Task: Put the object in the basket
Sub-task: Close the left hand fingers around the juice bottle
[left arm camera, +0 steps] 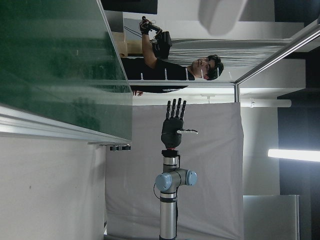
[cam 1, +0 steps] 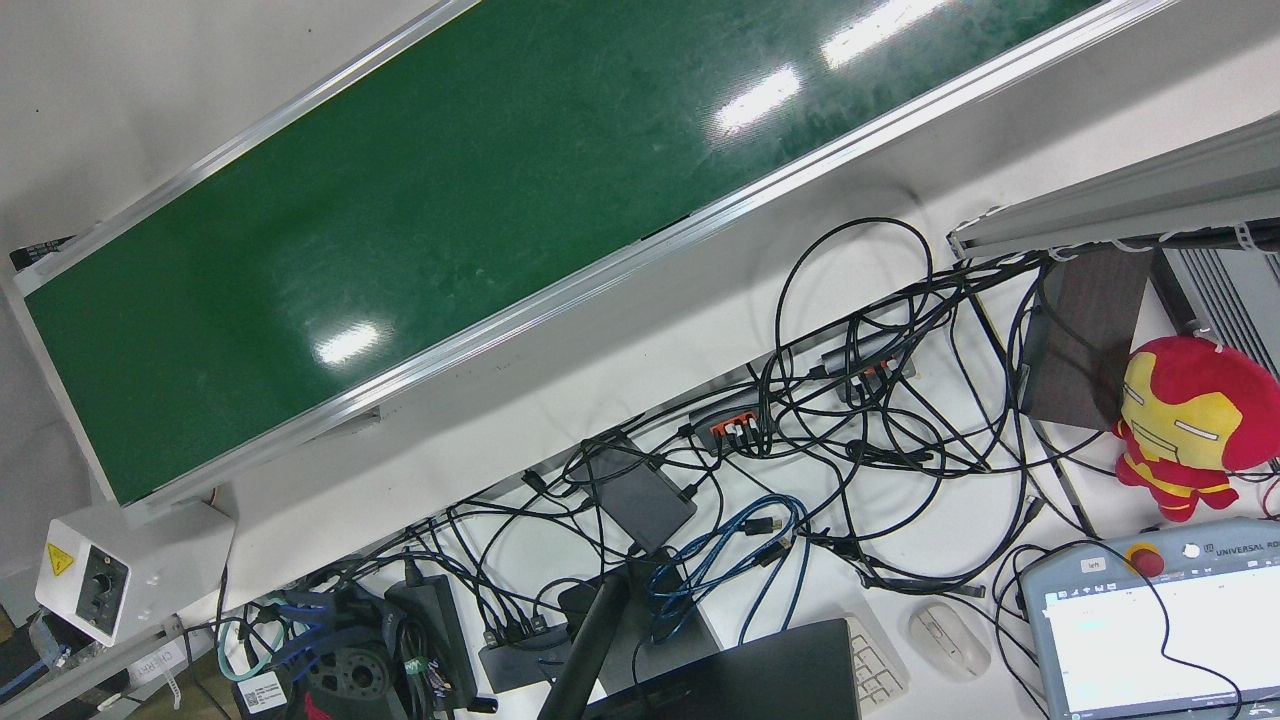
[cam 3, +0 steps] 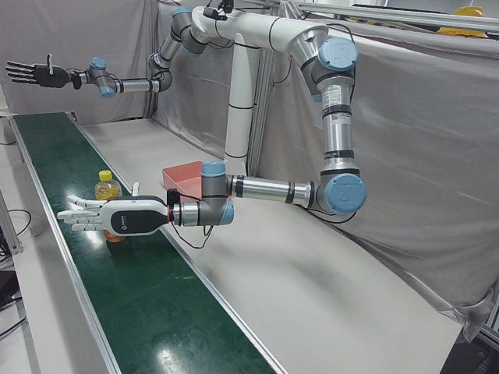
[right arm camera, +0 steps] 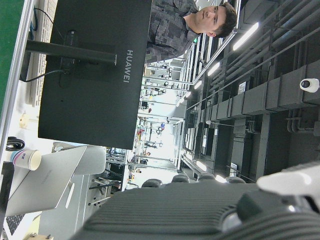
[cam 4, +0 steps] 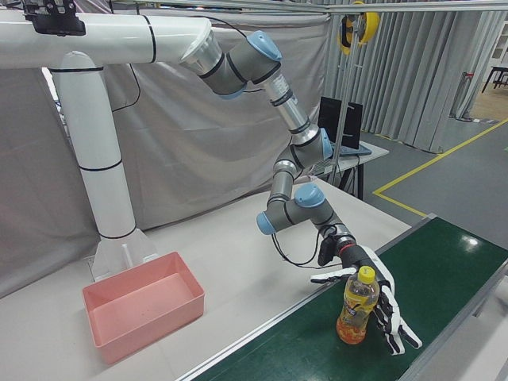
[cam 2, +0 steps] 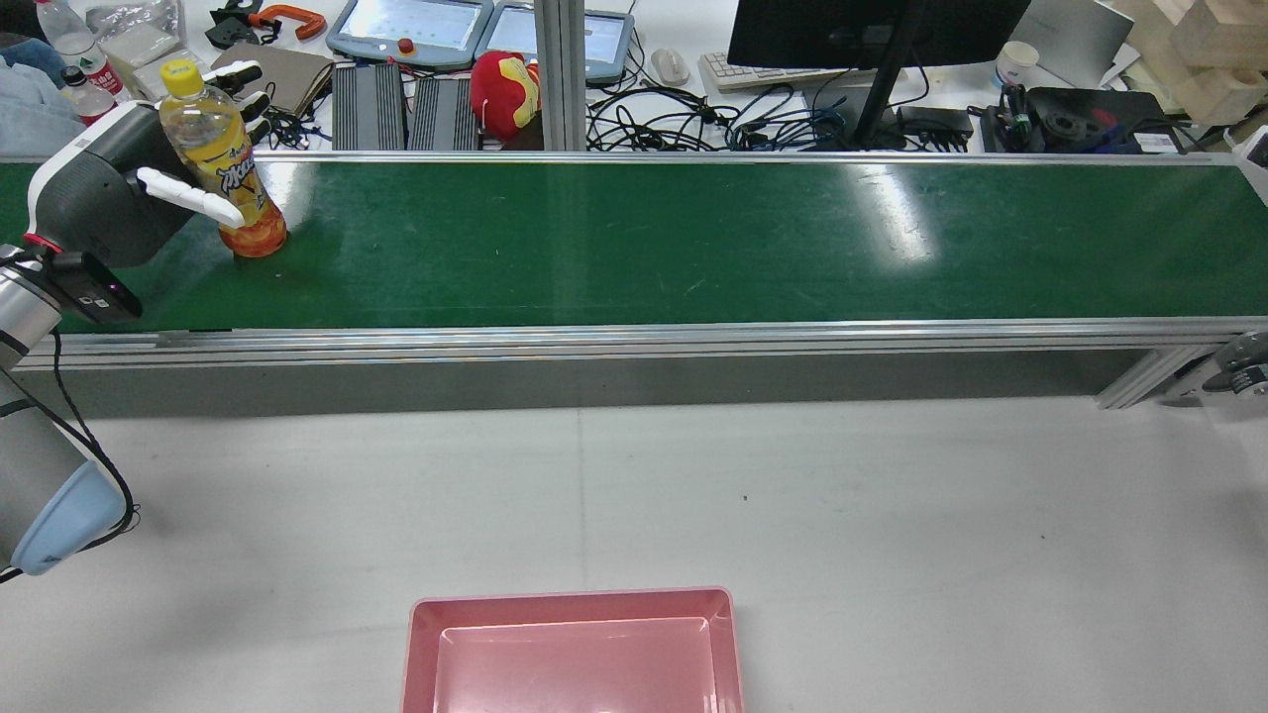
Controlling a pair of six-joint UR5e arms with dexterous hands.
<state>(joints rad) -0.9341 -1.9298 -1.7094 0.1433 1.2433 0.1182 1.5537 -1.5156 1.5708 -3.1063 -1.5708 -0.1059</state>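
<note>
A yellow-orange drink bottle [cam 2: 213,139] with a yellow cap stands upright on the green conveyor belt [cam 2: 693,238] at its far left end. My left hand [cam 2: 109,188] is open beside it, with the thumb across the bottle's near side and the fingers stretched out behind it, not closed. The right-front view shows the bottle [cam 4: 355,305] and the left hand [cam 4: 386,305] in the same way. The pink basket [cam 2: 570,599] sits on the white table, near the middle of its front edge. My right hand [cam 3: 35,74] is open and empty, held high over the belt's far end.
Beyond the belt is a cluttered desk with cables [cam 2: 693,109], a monitor [cam 2: 872,30], teach pendants [cam 2: 411,25], a red plush toy [cam 2: 505,89] and bottles [cam 2: 69,50]. White table [cam 2: 792,495] lies between belt and basket.
</note>
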